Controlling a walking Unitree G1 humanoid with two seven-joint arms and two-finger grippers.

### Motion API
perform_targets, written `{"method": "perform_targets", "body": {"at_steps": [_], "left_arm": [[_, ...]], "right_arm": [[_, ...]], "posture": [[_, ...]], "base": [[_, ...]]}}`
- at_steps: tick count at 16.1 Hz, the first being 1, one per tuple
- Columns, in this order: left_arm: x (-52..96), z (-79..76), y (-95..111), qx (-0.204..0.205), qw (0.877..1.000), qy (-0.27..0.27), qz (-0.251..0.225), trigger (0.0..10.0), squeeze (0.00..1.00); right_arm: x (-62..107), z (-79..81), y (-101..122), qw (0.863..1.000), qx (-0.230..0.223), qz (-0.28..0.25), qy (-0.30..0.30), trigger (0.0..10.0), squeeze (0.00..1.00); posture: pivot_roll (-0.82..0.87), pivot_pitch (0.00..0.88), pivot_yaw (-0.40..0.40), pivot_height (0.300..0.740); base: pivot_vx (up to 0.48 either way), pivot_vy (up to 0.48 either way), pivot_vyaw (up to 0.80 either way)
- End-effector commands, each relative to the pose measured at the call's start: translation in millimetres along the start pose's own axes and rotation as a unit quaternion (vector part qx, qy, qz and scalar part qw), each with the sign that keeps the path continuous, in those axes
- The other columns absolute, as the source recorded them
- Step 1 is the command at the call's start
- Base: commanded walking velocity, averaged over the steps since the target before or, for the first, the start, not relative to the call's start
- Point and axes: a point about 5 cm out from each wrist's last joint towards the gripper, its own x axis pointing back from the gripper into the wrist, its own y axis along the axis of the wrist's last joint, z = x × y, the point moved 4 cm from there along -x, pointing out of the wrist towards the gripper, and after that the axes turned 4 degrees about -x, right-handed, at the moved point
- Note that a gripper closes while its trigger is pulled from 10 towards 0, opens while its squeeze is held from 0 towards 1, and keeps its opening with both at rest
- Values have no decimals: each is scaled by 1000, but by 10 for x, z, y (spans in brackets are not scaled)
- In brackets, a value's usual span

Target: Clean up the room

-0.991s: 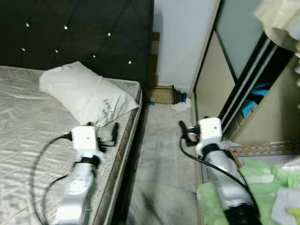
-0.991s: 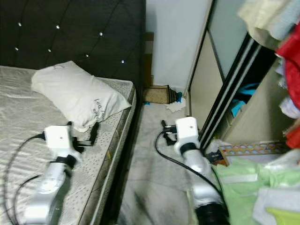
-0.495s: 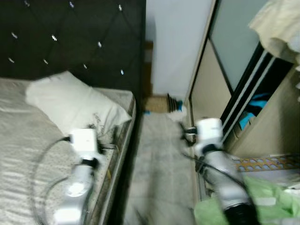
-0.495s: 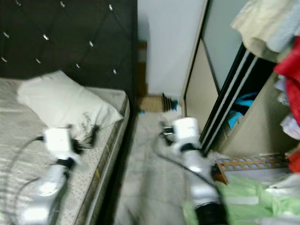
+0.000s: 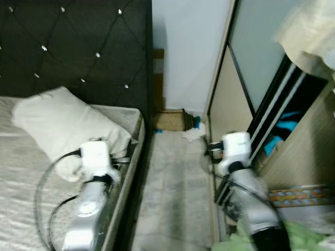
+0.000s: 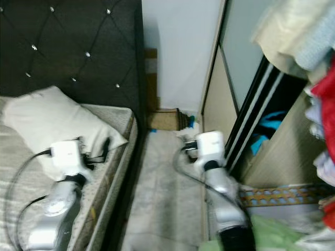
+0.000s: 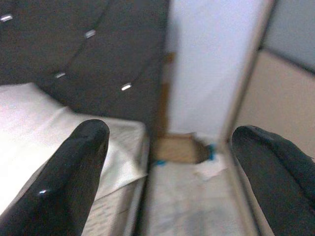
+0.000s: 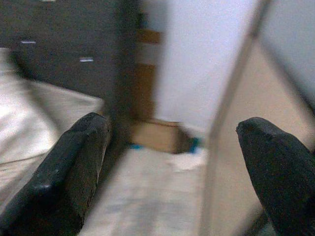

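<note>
A white crumpled cloth lies on the grey floor at the far end of the aisle, beside a brown box and a small blue item. A white pillow rests on the bed against the dark tufted headboard. My left gripper hangs open over the bed's right edge, just by the pillow's corner, holding nothing. My right gripper is open above the aisle, close to the wardrobe's sliding door. In the wrist views the left gripper and the right gripper both show fingers wide apart, pointing down the aisle toward the cloth.
The narrow aisle runs between the bed and the wardrobe. Clothes hang at the upper right. A patterned board and green fabric lie at the lower right, and a blue cloth sits inside the wardrobe.
The whole view has shifted: the bed and pillow slid left and the far wall came nearer, so the camera moved. Both arms keep the same pose, grippers still open.
</note>
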Motion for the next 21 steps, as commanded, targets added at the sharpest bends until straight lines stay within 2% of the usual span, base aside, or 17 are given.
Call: {"method": "perform_targets", "body": {"at_steps": [1, 2, 4, 6, 7, 9, 11, 17, 21], "left_arm": [[39, 44, -62, -5, 1000, 11, 13, 10000, 0], [114, 88, -118, -6, 1000, 11, 27, 10000, 0], [190, 98, -255, -1, 998, -1, 59, 10000, 0], [158, 7, -323, -1, 997, -23, 79, 10000, 0], [98, -86, -329, -7, 996, -40, 81, 10000, 0], [73, -142, -327, -8, 995, -48, 84, 10000, 0], [73, -147, -332, -7, 995, -50, 87, 10000, 0], [52, -144, -335, -11, 995, -49, 86, 10000, 0], [27, -126, -323, -12, 996, -44, 83, 10000, 0]], "right_arm": [[25, 21, 41, 1000, -13, -8, 21, 10000, 0], [69, 107, 23, 998, -35, -2, 54, 10000, 0], [143, 191, 11, 996, -45, 2, 83, 10000, 0], [144, 210, -13, 996, -52, 7, 78, 10000, 0], [105, 295, 2, 994, -64, 9, 82, 10000, 0], [92, 341, -11, 994, -64, 15, 84, 10000, 0], [89, 326, -1, 995, -50, 12, 81, 10000, 0], [70, 269, 14, 997, -45, 10, 64, 10000, 0], [58, 236, 23, 998, -40, 8, 57, 10000, 0]], "posture": [[-60, 0, -18, 740], [-57, 0, -17, 740], [-53, 0, -19, 740], [-51, 0, -24, 740], [-51, 0, -24, 740], [-56, 0, -22, 740], [-56, 0, -22, 740], [-63, 0, -24, 740], [-65, 0, -20, 740]], "base": [[0, 0, 0], [0, 0, 0], [0, 0, 0], [0, 0, 0], [0, 0, 0], [0, 0, 0], [0, 0, 0], [0, 0, 767], [0, 0, 0]]}}
